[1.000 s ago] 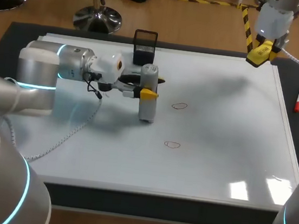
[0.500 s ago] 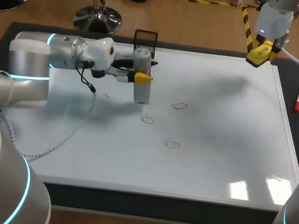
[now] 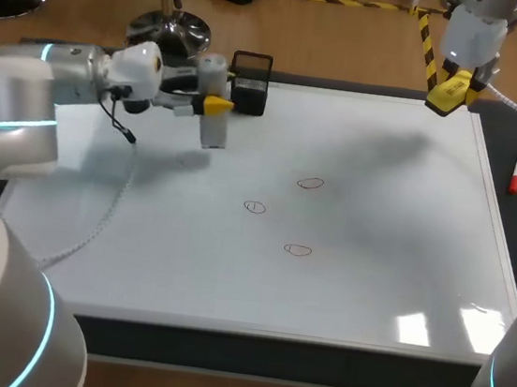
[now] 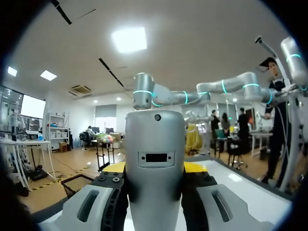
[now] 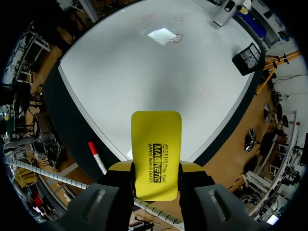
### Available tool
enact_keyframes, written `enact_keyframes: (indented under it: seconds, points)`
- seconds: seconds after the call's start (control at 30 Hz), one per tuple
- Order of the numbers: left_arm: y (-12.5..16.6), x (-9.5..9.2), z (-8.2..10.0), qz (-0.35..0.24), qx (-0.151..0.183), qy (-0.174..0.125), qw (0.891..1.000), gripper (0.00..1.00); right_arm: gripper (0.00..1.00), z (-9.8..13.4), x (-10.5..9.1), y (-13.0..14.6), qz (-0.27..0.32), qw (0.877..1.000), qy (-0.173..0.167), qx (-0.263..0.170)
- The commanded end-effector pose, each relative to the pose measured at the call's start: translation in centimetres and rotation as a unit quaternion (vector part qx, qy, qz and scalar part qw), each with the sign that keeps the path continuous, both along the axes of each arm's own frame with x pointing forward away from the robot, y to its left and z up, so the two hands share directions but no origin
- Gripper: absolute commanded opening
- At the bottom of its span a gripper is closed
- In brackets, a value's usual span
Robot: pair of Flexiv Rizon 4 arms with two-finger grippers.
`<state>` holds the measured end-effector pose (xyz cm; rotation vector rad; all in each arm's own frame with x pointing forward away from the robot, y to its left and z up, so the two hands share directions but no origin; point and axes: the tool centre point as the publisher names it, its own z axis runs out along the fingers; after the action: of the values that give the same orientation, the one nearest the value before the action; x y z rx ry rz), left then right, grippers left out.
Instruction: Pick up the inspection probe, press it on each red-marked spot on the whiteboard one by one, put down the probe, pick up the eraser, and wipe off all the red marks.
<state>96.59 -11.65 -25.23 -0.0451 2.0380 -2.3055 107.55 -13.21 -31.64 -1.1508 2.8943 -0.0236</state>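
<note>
Left wrist view shows a grey, round-topped, dark-slotted probe [image 4: 155, 144].

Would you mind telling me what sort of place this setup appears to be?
Probably a robotics lab test bench: a whiteboard lies flat as the work surface, the left gripper holds an inspection probe, and the right gripper holds a yellow eraser.

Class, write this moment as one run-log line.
left claw: shut on probe | right claw: shut on eraser | red marks: three, unwiped | probe: near basket
</note>
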Motion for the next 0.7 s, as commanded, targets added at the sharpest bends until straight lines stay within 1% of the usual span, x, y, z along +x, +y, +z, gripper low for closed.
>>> enact_keyframes:
  seconds: [0.03, 0.23, 0.27, 0.47, 0.7]
  points:
    - [1.7, 0.4, 1.0, 0.024, 0.011, -0.002, 1.000, 0.00, 0.00, 0.1, 0.0, -0.1, 0.001, 1.000, 0.001, -0.002]
    - [3.9, 2.4, 1.1, 0.048, 0.024, -0.002, 0.999, 0.00, 0.00, 0.1, 0.0, -0.1, 0.001, 1.000, 0.001, -0.002]
    - [4.3, 2.8, 1.1, 0.054, 0.030, -0.001, 0.998, 0.00, 0.00, 0.1, 0.0, -0.1, 0.001, 1.000, 0.001, -0.002]
    - [5.8, 4.5, 0.7, 0.069, 0.040, 0.006, 0.997, 0.00, 0.00, 0.1, 0.0, -0.1, 0.001, 1.000, 0.001, -0.002]
    - [7.5, 6.0, 0.1, 0.091, 0.037, 0.015, 0.995, 0.00, 0.00, 0.1, 0.0, -0.1, 0.001, 1.000, 0.001, -0.002]
